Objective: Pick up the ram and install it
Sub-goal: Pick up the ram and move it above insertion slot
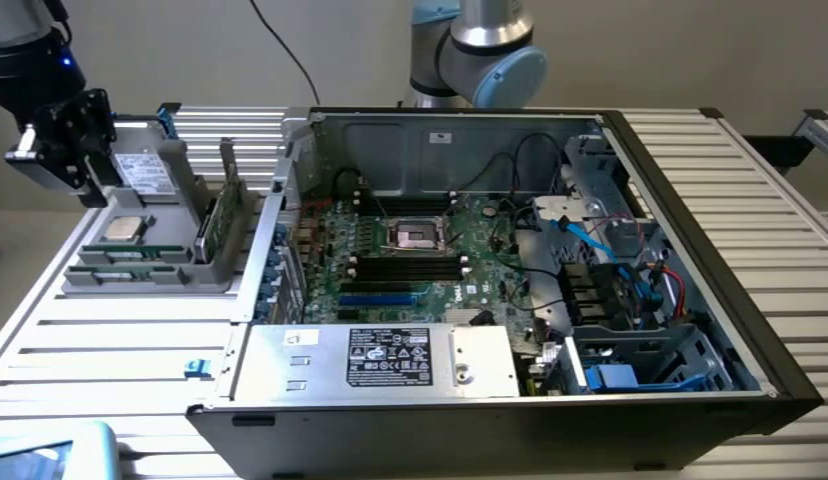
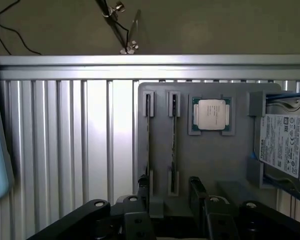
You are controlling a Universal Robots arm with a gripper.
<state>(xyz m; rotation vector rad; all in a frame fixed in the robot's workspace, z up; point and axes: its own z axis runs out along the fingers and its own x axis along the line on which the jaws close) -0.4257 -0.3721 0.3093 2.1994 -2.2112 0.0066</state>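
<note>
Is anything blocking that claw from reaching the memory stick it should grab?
Nothing visible. The open gripper hangs above the grey holder, and the ram stands on edge in its slot, uncovered, a second stick alongside.

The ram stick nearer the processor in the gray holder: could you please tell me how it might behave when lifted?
The ram looks like a thin, narrow board, so probably stiff and light. It stands on edge in a slot of the gray holder, so it might bind if pulled crookedly and tip once free.
</note>
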